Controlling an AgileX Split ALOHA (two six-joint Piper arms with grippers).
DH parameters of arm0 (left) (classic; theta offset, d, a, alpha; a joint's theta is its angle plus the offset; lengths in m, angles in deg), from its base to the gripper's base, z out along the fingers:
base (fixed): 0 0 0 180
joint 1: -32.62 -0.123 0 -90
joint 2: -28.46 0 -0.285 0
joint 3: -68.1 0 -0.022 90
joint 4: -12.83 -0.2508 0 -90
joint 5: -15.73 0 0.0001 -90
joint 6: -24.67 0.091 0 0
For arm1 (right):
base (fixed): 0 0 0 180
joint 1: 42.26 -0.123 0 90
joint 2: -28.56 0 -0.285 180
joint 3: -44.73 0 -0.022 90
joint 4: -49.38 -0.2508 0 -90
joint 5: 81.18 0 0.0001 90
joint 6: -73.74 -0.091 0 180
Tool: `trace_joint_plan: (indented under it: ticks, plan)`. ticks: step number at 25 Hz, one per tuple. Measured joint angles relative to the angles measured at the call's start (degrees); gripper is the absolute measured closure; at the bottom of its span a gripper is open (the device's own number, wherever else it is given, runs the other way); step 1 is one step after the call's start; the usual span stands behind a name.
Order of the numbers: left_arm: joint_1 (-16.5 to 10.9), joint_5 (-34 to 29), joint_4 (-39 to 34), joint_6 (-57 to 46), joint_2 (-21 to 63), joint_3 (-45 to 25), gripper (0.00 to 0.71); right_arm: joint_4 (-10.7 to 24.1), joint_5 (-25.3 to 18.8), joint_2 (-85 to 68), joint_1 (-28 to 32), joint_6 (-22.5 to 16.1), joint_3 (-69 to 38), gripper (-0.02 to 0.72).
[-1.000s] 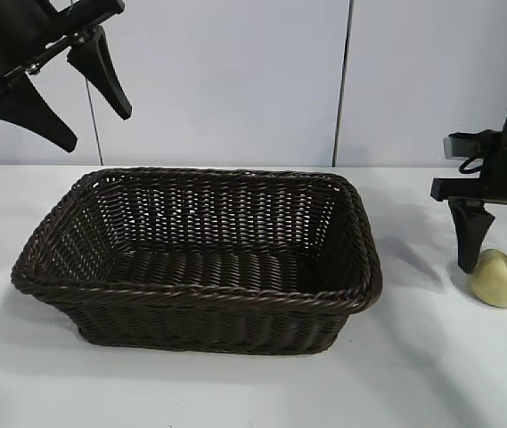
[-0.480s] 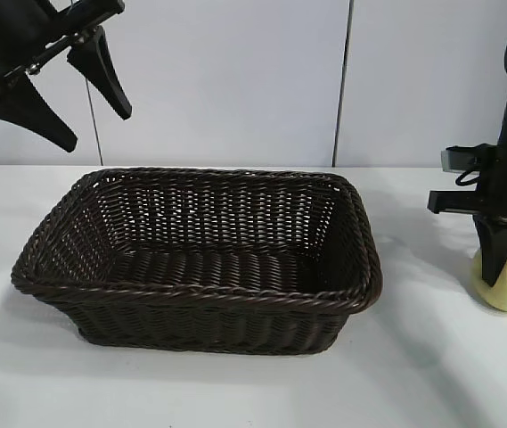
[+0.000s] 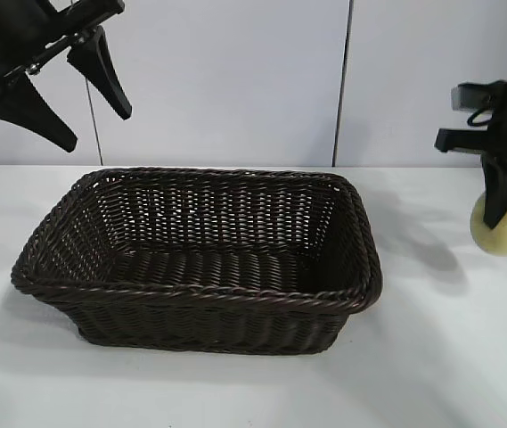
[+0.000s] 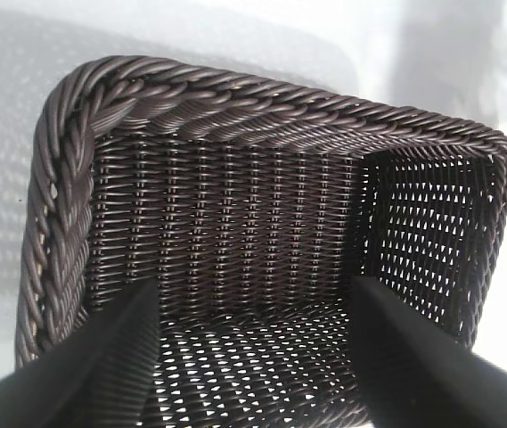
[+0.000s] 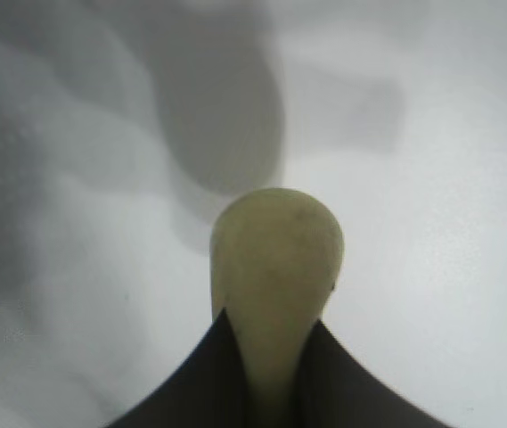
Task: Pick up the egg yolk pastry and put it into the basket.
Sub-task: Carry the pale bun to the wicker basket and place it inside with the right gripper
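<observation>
Squeezing pastry [image 5: 275,267], wrist and exterior views

Exterior view: level, facing both arms across the table [image 3: 235,392]. Left wrist view: above, behind the left gripper [image 4: 253,357], close over the basket [image 4: 66,160]. Right wrist view: straight down past the right gripper [image 5: 271,374]. Basket shared.

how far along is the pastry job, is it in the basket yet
Not yet. Done: the right gripper is shut on the egg yolk pastry and holds it above the table. In hand: it hangs off to the right of the basket, outside the rim. Left: carrying it over the basket, which holds nothing, and letting go. The left gripper hangs open above the basket's left side.
</observation>
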Motion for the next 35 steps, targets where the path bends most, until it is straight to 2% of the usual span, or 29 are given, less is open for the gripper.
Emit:
trace_joint_plan:
  ticks: [6,14,20,35]
  plan:
    - [0.00,0.00,0.00,0.00,0.00,0.00,0.258,-5.37,-0.90,-7.22,0.00,3.15,0.00,0.650]
    - [0.00,0.00,0.00,0.00,0.00,0.00,0.258,-7.69,-0.44,-11.64,0.00,3.57,0.00,0.651]
    - [0.00,0.00,0.00,0.00,0.00,0.00,0.258,-12.61,-0.31,-11.64,-0.82,5.84,0.00,0.652]
    - [0.00,0.00,0.00,0.00,0.00,0.00,0.258,-13.29,3.86,-11.64,-22.91,5.50,0.00,0.652]
